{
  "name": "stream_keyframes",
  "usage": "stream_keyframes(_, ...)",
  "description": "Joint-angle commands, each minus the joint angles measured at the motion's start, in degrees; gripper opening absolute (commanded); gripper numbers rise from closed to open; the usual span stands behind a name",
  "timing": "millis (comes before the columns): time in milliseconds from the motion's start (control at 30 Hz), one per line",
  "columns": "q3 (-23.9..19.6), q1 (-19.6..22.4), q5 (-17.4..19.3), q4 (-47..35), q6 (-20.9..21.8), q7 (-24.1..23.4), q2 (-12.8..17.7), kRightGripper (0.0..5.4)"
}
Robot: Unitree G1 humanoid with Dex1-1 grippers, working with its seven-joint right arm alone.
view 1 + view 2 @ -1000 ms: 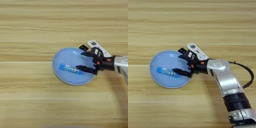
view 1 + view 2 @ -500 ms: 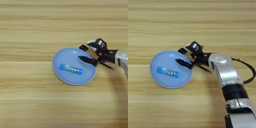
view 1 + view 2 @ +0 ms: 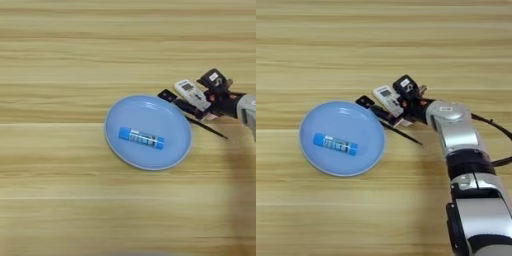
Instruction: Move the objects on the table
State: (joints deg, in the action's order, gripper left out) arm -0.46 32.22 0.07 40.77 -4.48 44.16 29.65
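Light-wood tabletop [image 3: 60,50] with the blue tube already lying in the plate, the gripper working at the remote.

Judging by the layout, one step looks done: the short blue tube [image 3: 141,138] rests near the middle of the round light-blue plate [image 3: 120,150]. Left over are the slim white remote [image 3: 387,98] and the small black square piece [image 3: 364,101], both on the wood just outside the rim at about one o'clock from the plate. The right gripper [image 3: 398,117] sits at the remote, its black fingers [image 3: 403,133] spread fairly wide, one beneath the remote's near end; whether they actually grip it I cannot tell.
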Motion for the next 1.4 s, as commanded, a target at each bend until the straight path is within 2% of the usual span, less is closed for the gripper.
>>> stream_keyframes(33, -2.0, 8.0, -0.1, 2.5, 3.3, -2.2, 3.7, 5.36)
stream_keyframes(333, -0.8, 10.8, -2.8, 13.0, 7.3, -4.2, 3.5, 5.36)
stream_keyframes(733, 1.0, 10.5, -5.1, 17.0, 9.9, -3.6, 3.1, 5.36)
stream_keyframes(1067, 1.2, 10.6, -5.5, 19.0, 10.6, -3.0, 3.1, 4.16)
stream_keyframes(1400, 1.4, 10.7, -5.7, 19.8, 11.2, -2.7, 3.0, 3.25)
